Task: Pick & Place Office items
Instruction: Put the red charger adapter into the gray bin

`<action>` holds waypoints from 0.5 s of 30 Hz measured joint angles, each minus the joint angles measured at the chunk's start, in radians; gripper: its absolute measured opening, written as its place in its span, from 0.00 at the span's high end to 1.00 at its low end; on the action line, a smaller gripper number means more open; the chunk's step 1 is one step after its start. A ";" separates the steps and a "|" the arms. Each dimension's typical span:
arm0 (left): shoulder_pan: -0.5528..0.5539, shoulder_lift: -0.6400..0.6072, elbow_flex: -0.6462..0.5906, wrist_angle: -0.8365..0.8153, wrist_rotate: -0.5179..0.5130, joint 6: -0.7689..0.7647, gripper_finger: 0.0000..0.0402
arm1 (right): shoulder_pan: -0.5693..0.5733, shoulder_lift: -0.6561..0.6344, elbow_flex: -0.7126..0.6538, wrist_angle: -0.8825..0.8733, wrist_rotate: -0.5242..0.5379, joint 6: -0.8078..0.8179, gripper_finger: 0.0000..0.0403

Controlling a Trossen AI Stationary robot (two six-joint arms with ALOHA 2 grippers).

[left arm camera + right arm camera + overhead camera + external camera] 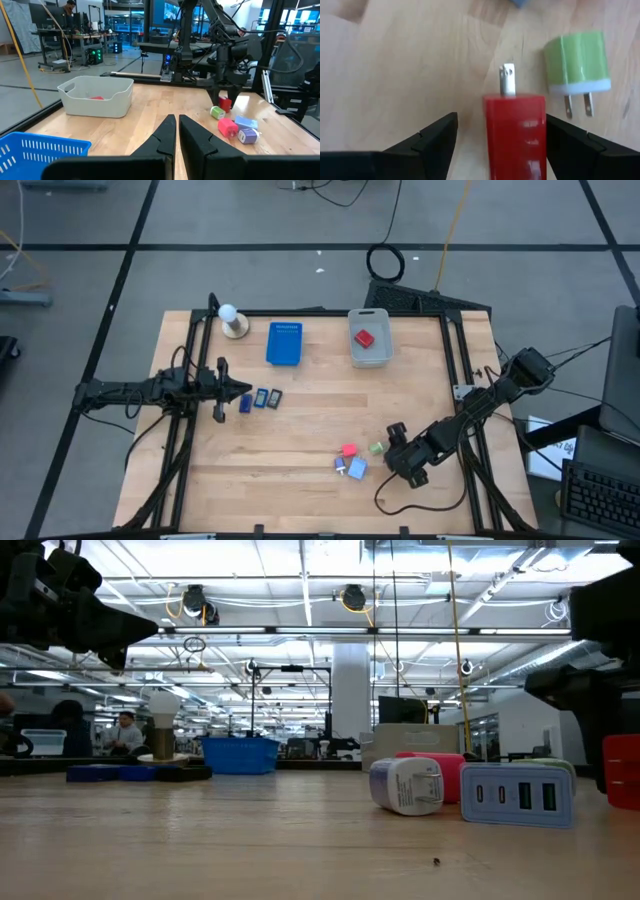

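Glossy red plastic plug (pixel 515 135) with metal prong, matt green plug (pixel 576 61), smooth pale wood surface (pixel 410 65).

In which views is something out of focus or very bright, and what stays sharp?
Right wrist view: the red charger between the open right gripper is soft, as is the green charger. Low view: ceiling lights glare; the white charger is sharp. High view: evenly lit.

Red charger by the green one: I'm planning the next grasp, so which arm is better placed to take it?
Right. The right end effector is open with the red charger between its fingers, beside the green charger. The left end effector is shut, across the table near the dark-blue rectangles.
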 joint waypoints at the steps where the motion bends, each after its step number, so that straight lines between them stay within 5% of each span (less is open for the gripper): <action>1: 0.000 0.000 0.000 0.000 0.000 0.000 0.95 | 0.000 0.000 -0.002 -0.002 0.000 0.002 0.37; 15: 0.000 0.000 0.000 0.000 0.000 0.000 0.95 | 0.000 0.000 -0.002 0.001 0.002 0.002 0.53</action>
